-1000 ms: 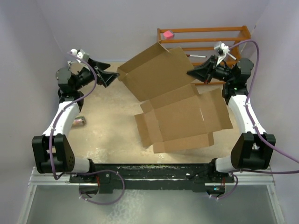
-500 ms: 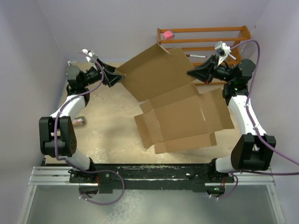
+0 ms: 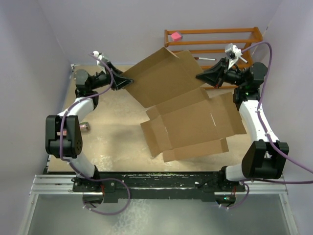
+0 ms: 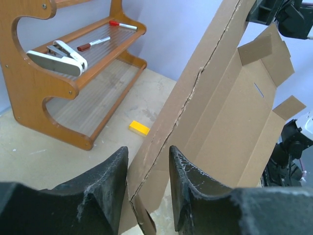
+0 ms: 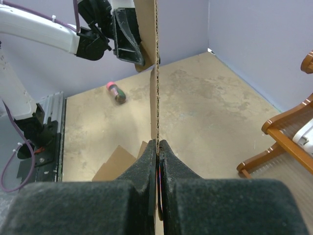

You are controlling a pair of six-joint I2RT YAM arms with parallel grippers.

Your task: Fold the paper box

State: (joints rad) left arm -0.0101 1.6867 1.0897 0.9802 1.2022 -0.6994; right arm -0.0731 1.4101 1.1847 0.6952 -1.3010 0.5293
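Top external view: big brown box (image 3: 186, 107) of plain corrugated card, unfolded and flat-cut, hanging tilted over the middle and right of the table (image 3: 107, 142). Far panel raised between the two arms. Nearer panel with side flaps splayed and a narrow strip along its near edge. Matt surface, straight creases, a small slit in the main panel. Hard to tell whether the lowest corner touches the tabletop.

At the far-left corner of the raised panel, left gripper (image 3: 123, 81). Left wrist view: black, rough-textured fingers (image 4: 105, 181) partly apart, straddling the raw card edge, board standing in the gap, no firm pinch evident. Cracked crease running up the card from the jaws.

At the panel's far-right edge, right gripper (image 3: 199, 77). Right wrist view: dark, grainy fingers pressed flat together on the card, clamped tight, sheet seen edge-on as a thin line with a dotted seam.

Against the back wall, orange wooden rack (image 3: 215, 41) with curved ends and clear ribbed shelves. On top, pink block (image 3: 176, 36); on a shelf, white stapler (image 4: 56, 55) and red-capped marker (image 4: 93, 44). Near the rack's foot, small yellow block (image 4: 139, 128) on the mottled beige tabletop. At the table's left side, small cylinder (image 3: 84, 127) with a pink end, lying down.
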